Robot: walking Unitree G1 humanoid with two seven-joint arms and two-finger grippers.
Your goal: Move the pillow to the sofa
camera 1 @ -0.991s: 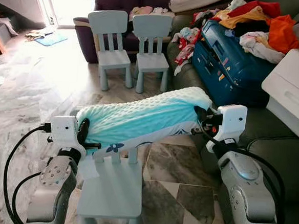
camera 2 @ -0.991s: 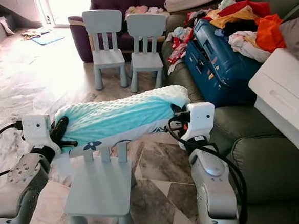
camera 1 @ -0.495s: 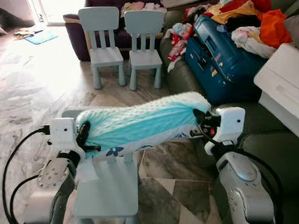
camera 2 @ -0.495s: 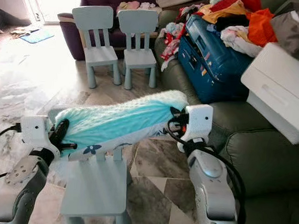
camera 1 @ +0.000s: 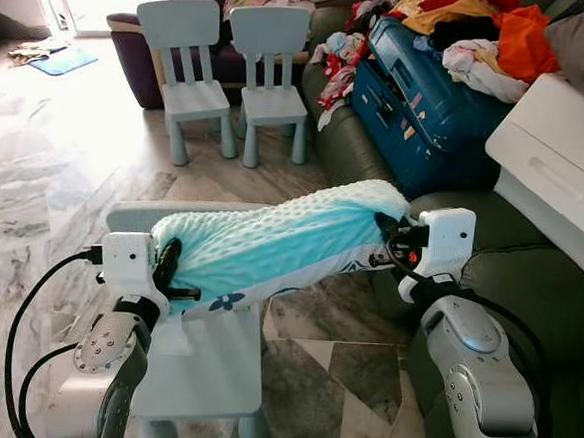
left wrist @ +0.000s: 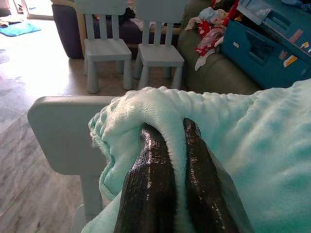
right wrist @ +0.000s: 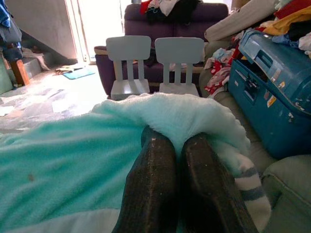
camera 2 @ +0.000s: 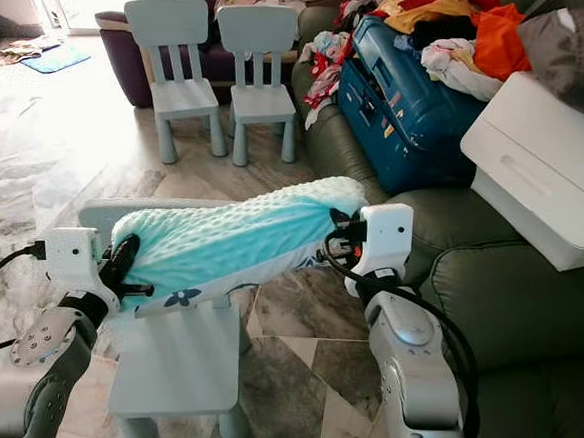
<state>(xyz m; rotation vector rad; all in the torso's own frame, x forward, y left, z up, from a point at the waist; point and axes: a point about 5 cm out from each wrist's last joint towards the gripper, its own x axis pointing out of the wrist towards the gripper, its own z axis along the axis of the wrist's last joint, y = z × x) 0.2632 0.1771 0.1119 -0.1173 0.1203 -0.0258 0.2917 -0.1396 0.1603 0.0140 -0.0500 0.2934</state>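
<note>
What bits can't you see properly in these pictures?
- Pillow underside: head views, hidden by its own bulk.
- Small chair under it: front legs cut off by the bottom edge.
- Suitcase top: buried under clothes.
- Left gripper and right gripper fingertips: wrist views, sunk in pillow fabric.

Silver arms, white wrist blocks, black cables, black fingers [left wrist: 148, 194]
</note>
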